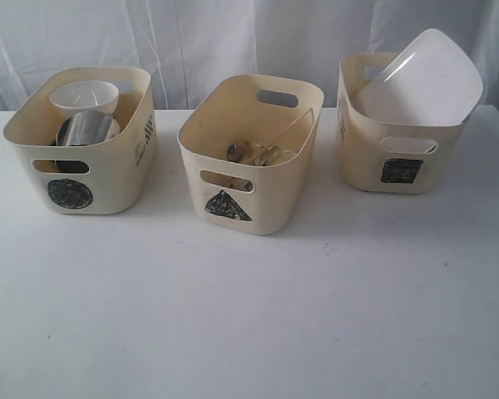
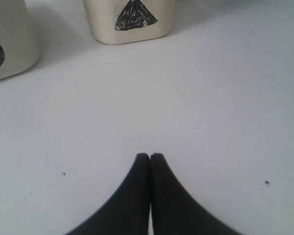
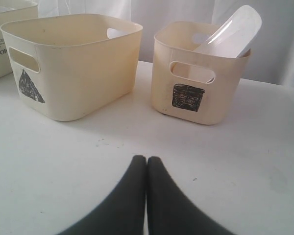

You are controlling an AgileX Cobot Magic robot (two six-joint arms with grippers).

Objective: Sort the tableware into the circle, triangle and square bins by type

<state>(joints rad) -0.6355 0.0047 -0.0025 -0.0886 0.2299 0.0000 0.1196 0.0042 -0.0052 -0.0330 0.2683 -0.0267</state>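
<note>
Exterior view: three cream plastic tubs. At nine o'clock, the circle-marked tub [image 1: 108, 179] holds one small white bowl [image 1: 84, 100] over perhaps two steel vessels [image 1: 87, 129]. The central triangle-marked tub [image 1: 274, 199] holds steel cutlery [image 1: 243, 154], too jumbled to count. At two o'clock, the square-marked tub [image 1: 362, 158] holds one white rounded-square plate [image 1: 424, 79]. The left gripper [image 2: 150, 156] and right gripper [image 3: 146, 159] are pinched together, empty. Sorting seems complete, so they should stay clear.
</note>
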